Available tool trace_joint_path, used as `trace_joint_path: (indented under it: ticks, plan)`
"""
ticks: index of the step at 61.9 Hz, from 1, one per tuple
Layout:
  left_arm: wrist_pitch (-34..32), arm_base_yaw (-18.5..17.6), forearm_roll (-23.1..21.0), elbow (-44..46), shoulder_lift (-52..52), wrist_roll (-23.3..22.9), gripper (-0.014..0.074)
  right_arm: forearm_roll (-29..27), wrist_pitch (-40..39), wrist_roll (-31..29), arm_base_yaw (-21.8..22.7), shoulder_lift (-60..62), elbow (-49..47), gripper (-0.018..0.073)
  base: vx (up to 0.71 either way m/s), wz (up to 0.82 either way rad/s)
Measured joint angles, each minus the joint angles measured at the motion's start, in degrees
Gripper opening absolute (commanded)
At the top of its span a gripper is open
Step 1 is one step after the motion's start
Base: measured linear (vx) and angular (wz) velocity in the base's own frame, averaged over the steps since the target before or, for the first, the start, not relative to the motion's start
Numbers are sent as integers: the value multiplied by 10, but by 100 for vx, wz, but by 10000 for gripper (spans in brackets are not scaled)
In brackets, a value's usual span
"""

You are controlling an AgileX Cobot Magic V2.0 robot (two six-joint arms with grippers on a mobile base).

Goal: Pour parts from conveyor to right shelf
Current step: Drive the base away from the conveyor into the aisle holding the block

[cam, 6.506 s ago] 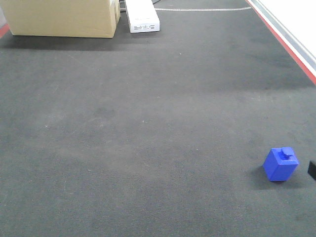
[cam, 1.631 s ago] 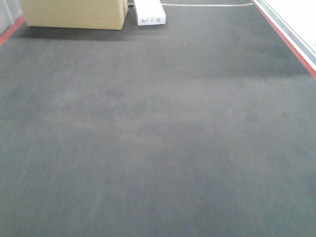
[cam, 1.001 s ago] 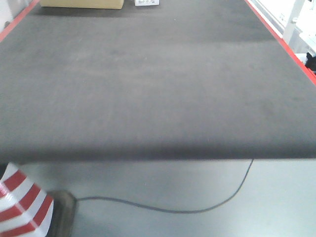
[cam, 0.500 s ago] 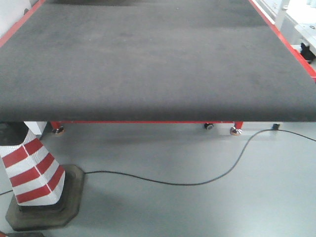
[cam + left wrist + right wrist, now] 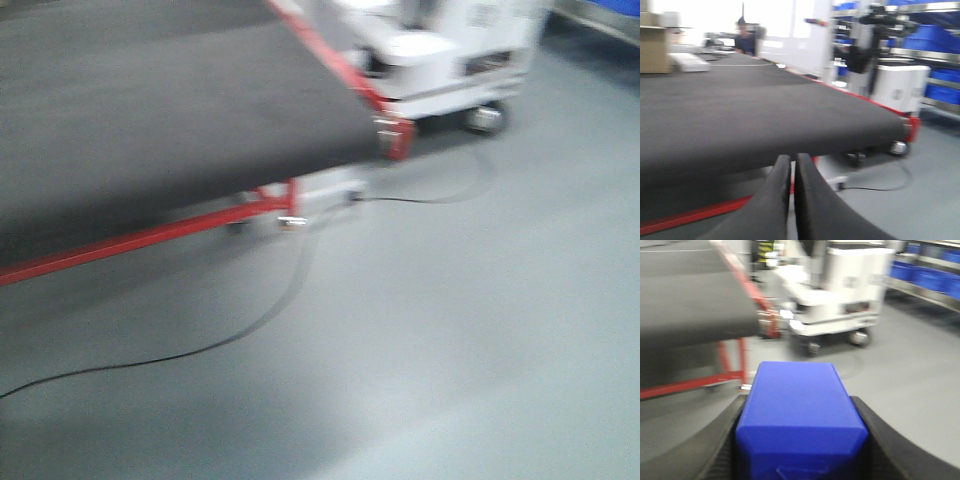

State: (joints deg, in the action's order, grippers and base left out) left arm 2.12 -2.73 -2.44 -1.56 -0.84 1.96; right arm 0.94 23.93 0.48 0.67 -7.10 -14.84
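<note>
Base swung off conveyor [image 5: 150, 110]; blue part [image 5: 800, 410] now clenched in right claw [image 5: 802, 435], left claw [image 5: 792, 167] pinched empty. Carry step; next approach right shelf [image 5: 920, 51], tip in.

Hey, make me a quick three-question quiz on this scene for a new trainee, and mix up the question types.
1. True or false: the small bright blue plastic block is lying on the dark grey felt conveyor belt.
2. Multiple choice: the left gripper is (A) holding a block, (B) shut with nothing between its jaws, (C) wide open.
3. Fill in the blank: across the light grey floor near the belt's end runs a thin black ____.

Key:
1. False. It is clamped in the right gripper, off the belt.
2. B.
3. cable.
</note>
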Motion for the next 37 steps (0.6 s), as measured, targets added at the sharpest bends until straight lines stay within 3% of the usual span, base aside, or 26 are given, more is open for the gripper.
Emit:
trace_joint_path:
  ticks: [17,37]
  plan:
    - [0,0,0,0,0,0,-6,0,0,0,0,0,0,-5,-22,-99]
    - [0,0,0,0,0,0,-6,0,0,0,0,0,0,-5,-20,-68]
